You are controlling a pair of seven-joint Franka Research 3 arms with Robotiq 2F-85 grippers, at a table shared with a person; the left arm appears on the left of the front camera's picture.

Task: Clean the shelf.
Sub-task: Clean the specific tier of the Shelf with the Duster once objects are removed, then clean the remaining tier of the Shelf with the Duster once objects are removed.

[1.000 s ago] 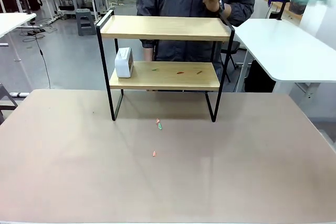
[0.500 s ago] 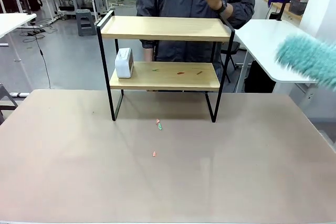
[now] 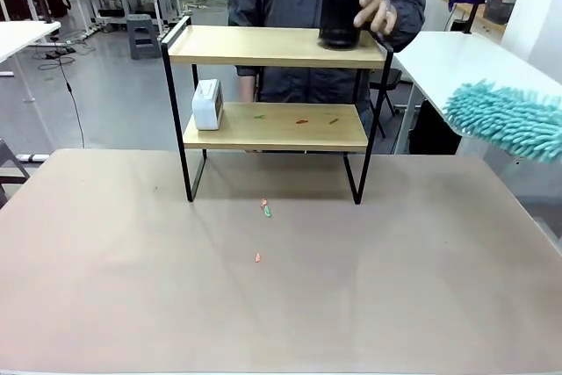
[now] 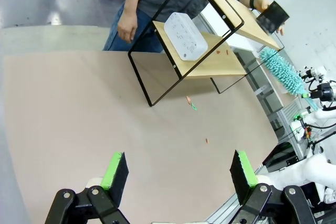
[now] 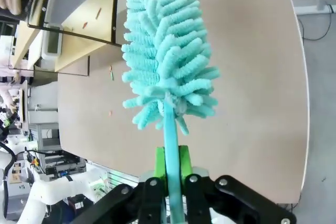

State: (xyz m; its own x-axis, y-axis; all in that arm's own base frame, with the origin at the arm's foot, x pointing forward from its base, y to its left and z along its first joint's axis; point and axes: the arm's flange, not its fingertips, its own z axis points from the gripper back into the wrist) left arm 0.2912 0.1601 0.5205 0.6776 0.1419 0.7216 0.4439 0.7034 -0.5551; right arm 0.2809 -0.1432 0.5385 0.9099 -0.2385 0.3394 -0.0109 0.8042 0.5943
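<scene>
Front: shelf (image 3: 277, 46) stands far-centre on the table (image 3: 132, 287). A person's hand (image 3: 376, 8) grips a black cup (image 3: 341, 13) at the top board's right end. White box (image 3: 207, 104) sits left on the lower board. Scraps (image 3: 266, 209) lie on the table just near of the shelf. Teal duster (image 3: 505, 118) is in the air at far right.
Left wrist: left gripper (image 4: 178, 169) spread wide, empty, over the table.
Right wrist: right gripper (image 5: 172, 174) pinching the duster's handle.
</scene>
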